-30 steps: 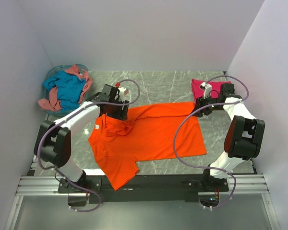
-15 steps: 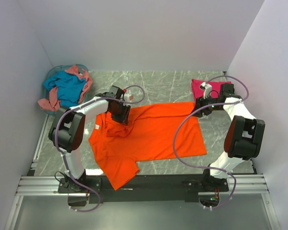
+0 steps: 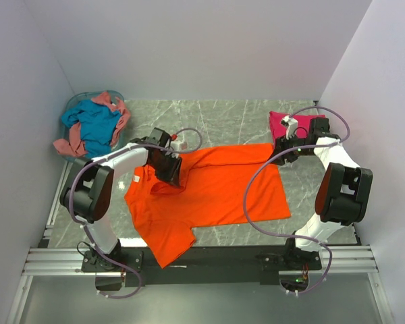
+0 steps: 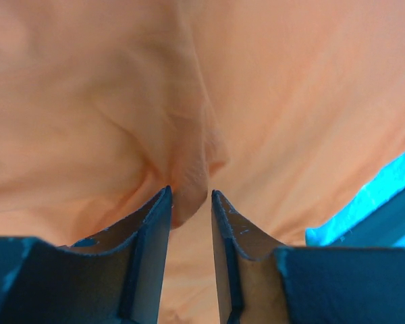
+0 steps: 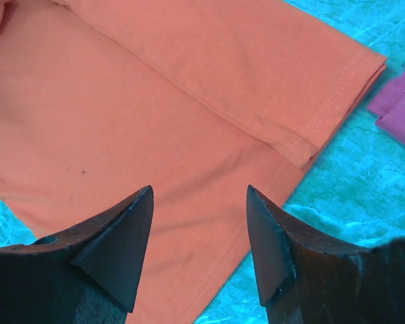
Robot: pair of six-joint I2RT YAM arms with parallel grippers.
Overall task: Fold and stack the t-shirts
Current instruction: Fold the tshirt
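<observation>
- My left tool point(image 4: 190, 199) is part open at a ridge of the bright orange cloth t-shirt point(image 3: 216, 192).
- My right tool point(image 5: 199, 196) gapes, empty.
- A thin pinch could slip, bunching the cloth.

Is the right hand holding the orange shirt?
No, the right hand is open above the orange shirt, gripping nothing.
</observation>
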